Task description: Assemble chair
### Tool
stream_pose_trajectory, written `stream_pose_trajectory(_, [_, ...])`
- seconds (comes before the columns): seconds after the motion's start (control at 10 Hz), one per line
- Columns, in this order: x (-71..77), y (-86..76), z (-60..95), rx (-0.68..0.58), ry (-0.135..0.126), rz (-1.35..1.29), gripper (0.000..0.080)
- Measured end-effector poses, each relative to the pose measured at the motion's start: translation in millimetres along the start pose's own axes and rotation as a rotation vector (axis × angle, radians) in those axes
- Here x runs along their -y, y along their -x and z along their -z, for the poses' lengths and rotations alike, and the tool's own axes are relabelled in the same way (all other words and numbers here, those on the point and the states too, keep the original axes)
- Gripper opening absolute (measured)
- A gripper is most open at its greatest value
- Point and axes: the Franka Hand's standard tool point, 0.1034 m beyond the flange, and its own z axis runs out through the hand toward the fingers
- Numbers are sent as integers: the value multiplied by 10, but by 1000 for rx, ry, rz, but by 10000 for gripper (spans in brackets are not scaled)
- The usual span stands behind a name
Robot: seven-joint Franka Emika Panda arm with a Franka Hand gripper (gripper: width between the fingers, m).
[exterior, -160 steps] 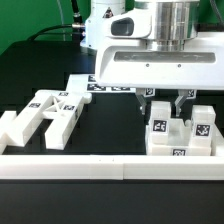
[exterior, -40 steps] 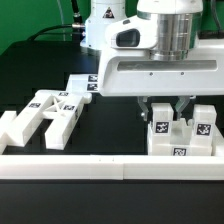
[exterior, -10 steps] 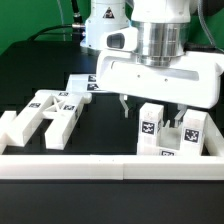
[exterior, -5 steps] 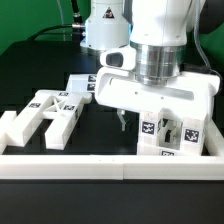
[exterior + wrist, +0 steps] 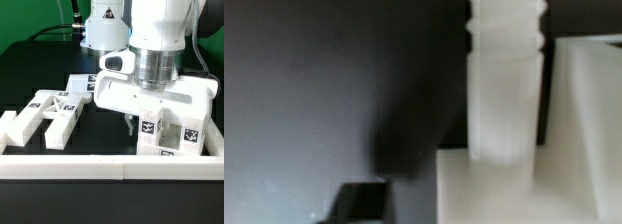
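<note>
Loose white chair pieces with black-and-white tags lie in two groups. One cluster point(image 5: 172, 136) stands at the exterior view's right, and my gripper point(image 5: 148, 126) is down over it. One dark finger point(image 5: 129, 126) hangs close beside the left face of the cluster's upright block point(image 5: 150, 130). The other finger is hidden behind the blocks. In the wrist view a dark fingertip point(image 5: 363, 200) shows beside a tall white chair piece point(image 5: 500, 90), with a dark band between them. Whether the jaws press on the block does not show.
More chair pieces point(image 5: 45, 115) lie at the exterior view's left. The marker board point(image 5: 82, 86) lies flat behind them, near the robot base. A long white border rail point(image 5: 100, 166) runs along the front edge.
The hand has come down lower over the right cluster. The visible finger has moved inward toward the upright block, and the jaws are closing.
</note>
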Motion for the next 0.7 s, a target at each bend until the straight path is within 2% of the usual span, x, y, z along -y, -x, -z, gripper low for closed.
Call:
stream_pose_trajectory(0.1, [0, 0, 0, 0, 0, 0, 225])
stream_pose_trajectory(0.2, [-2, -1, 0, 0, 0, 0, 63])
stream_pose_trajectory(0.3, [-7, -1, 9, 0, 0, 2, 37])
stream_pose_trajectory(0.7, [-3, -27, 151, 0, -9, 36, 35])
